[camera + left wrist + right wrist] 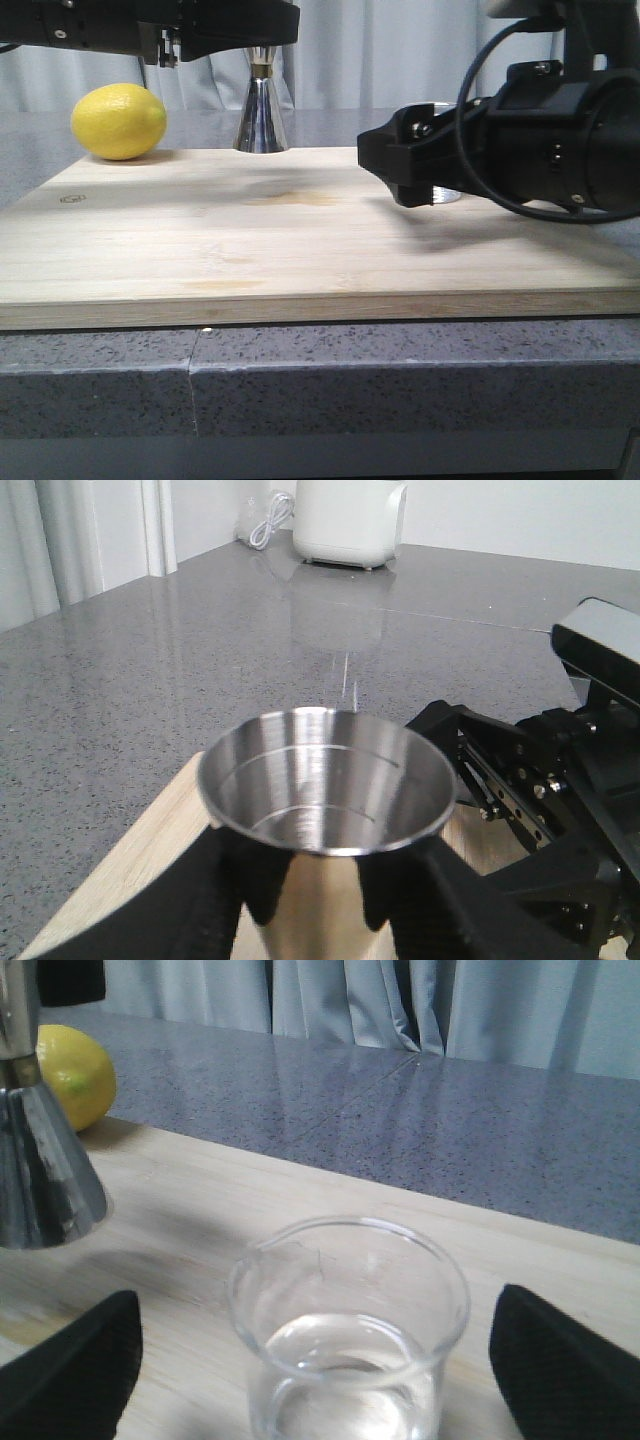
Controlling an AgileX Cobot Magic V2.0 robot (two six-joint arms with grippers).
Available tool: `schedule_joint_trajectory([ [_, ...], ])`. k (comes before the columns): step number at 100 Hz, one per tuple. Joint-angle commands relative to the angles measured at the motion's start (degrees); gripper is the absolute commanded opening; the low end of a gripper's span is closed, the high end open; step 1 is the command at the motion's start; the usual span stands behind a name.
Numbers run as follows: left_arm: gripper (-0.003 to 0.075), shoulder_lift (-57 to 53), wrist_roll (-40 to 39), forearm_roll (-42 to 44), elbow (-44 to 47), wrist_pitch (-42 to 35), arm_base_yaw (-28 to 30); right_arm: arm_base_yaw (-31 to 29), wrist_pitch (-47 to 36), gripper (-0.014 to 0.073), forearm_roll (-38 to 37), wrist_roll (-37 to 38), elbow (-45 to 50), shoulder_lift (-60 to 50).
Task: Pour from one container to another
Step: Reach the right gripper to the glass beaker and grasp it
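Speckled grey stone counter (400, 370) (pale curtains (400, 50) behind)

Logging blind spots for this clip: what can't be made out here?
- Front view: the beaker is nearly all hidden behind the right claw.
- Front view: the left arm covers the jigger's upper cup.
- Left wrist view: the jigger's base is cut off.
- Right wrist view: the beaker's bottom is cut off.

A grey speckled worktop (400, 380) carried a pale wooden board (250, 250). The left claw held a steel jigger (261, 115) above the board, on which stood a lemon (118, 121) at the far edge, and a glass beaker (348, 1330), apparently holding clear liquid.
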Motion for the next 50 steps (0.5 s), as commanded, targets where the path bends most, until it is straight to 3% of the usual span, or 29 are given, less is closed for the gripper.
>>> schedule_joint_trajectory([
  [1,0.0238,-2.26,-0.44,-5.71,-1.76,5.07,-0.47,-0.15,-3.1,0.0636,-0.77,-0.16,-2.12,-1.26],
  [50,0.0238,-2.26,-0.44,-5.71,-1.76,5.07,-0.47,-0.93,0.04,0.0424,-0.77,-0.16,-2.24,-0.69],
])
